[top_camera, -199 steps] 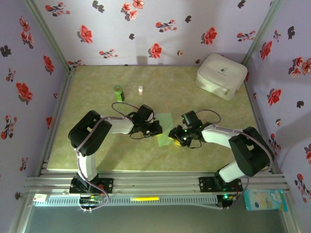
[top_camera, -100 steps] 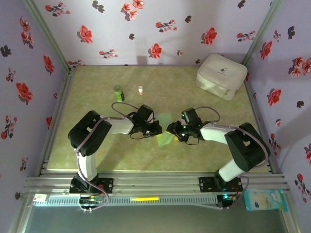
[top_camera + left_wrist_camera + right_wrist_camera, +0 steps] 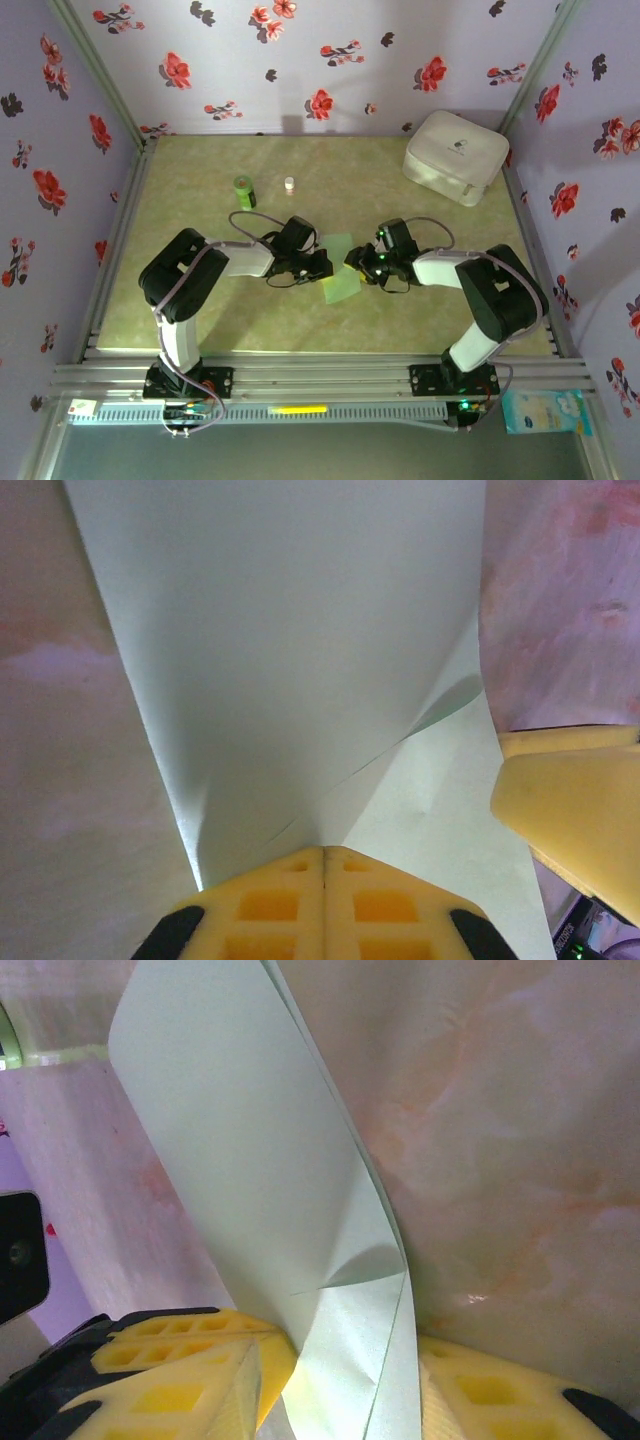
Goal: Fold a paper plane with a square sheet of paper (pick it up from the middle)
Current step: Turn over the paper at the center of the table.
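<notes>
The pale green sheet of paper (image 3: 340, 274) sits mid-table (image 3: 200, 310), spanning the gap between the two claws. The left claw (image 3: 322, 855) is clenched on the sheet's left edge, and the paper fans out from the seam between its pads. The right claw (image 3: 350, 1360) stands parted around the right edge, with a pad on each side, not pinching. From above the sheet looks like a flat patch. The wrist views bring out its curl and a short crease.
</notes>
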### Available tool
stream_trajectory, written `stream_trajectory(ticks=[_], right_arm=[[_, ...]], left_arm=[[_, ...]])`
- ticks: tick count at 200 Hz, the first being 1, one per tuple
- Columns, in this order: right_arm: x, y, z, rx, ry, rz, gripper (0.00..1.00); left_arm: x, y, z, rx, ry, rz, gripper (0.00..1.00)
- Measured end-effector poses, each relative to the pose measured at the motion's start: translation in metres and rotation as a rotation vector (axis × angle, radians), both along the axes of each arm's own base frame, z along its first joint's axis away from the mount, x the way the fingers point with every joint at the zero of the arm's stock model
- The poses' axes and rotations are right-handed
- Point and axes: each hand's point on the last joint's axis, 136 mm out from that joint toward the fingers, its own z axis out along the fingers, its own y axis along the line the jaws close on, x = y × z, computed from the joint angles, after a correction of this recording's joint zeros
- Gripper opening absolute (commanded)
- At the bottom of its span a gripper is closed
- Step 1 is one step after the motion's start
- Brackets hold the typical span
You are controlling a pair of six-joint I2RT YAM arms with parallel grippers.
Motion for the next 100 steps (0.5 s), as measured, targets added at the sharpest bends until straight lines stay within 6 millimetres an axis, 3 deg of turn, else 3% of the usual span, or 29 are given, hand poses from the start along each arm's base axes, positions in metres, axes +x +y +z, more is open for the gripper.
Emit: stream_trajectory(ticks=[54,100], right_arm=[[0.0047,-0.0005,-0.0039,0.018,-0.025,-0.004,0.16],[0.0092,0.0027,0.0018,0.038,-0.056,0.004,0.06]], left_arm=[[-0.0009,0.0012,-0.0001,0.000,0.000,0.001,0.04],[-0.0013,0.0032,0.0013,-0.011,-0.010,0.004,0.14]])
